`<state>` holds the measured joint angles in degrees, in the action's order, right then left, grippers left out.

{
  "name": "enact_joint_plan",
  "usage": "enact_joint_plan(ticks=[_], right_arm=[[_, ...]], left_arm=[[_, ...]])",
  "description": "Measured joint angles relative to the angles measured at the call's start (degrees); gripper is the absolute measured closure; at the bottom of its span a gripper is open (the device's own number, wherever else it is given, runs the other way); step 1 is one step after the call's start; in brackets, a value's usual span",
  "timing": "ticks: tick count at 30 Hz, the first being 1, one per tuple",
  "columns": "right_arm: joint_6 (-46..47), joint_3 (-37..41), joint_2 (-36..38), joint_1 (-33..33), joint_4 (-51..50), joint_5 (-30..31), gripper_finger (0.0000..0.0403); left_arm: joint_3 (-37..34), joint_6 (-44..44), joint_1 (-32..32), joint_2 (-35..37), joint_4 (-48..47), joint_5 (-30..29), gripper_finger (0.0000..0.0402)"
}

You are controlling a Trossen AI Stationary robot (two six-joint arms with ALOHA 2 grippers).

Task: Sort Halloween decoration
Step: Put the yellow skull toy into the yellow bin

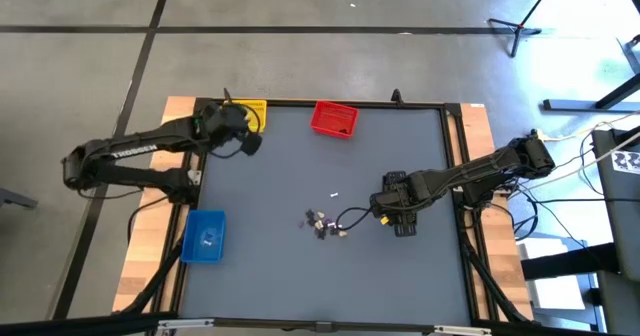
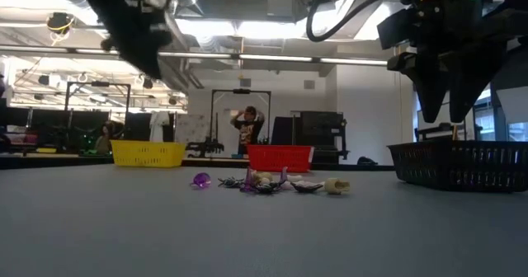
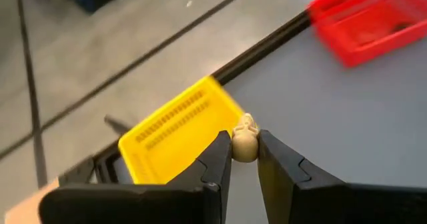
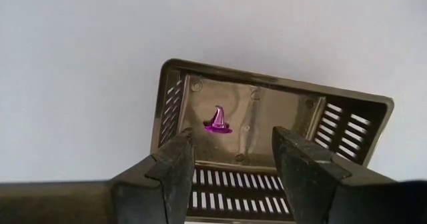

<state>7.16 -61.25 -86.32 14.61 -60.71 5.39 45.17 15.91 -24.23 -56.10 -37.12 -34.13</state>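
My left gripper [image 3: 245, 143] is shut on a pale tan, skull-like trinket [image 3: 245, 144]. It hangs above the table's far left corner [image 1: 243, 126], beside the yellow bin [image 3: 177, 127]. A small heap of Halloween decoration [image 1: 325, 224] lies on the grey mat near the middle; it also shows in the low view [image 2: 264, 182]. My right gripper [image 4: 232, 161] stands open, pointing down over the black bin [image 4: 267, 127], and touches nothing. A purple witch hat [image 4: 217, 121] lies on that bin's floor. My left gripper pinches the tan trinket's lower part [image 3: 244, 152] between its two fingertips. The upper part sticks out past the tips. The fingers slant downward toward the table's far edge. The trinket is lifted clear of the table, by the yellow bin's near corner.
The red bin [image 1: 334, 118] stands at the far edge, right of the yellow bin [image 1: 250, 111]. The blue bin [image 1: 204, 234] sits at the near left. One white trinket [image 1: 335, 194] lies apart from the heap. People show in the room behind the table [image 2: 247, 124].
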Motion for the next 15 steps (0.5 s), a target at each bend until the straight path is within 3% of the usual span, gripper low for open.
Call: enact_joint_plan(ticks=[7, 15], right_arm=[[0.0, 0.0, 0.0, 0.0, 1.0, 0.0, 0.0205], [0.0, 0.0, 0.0, 0.0, 1.2, 0.0, 0.0205]], left_arm=[[-7.1, 0.0, -9.9, -2.1, 7.2, 2.2, 0.0352], [-13.2, 0.0, -14.6, -2.8, 16.3, 2.3, 0.0352]])
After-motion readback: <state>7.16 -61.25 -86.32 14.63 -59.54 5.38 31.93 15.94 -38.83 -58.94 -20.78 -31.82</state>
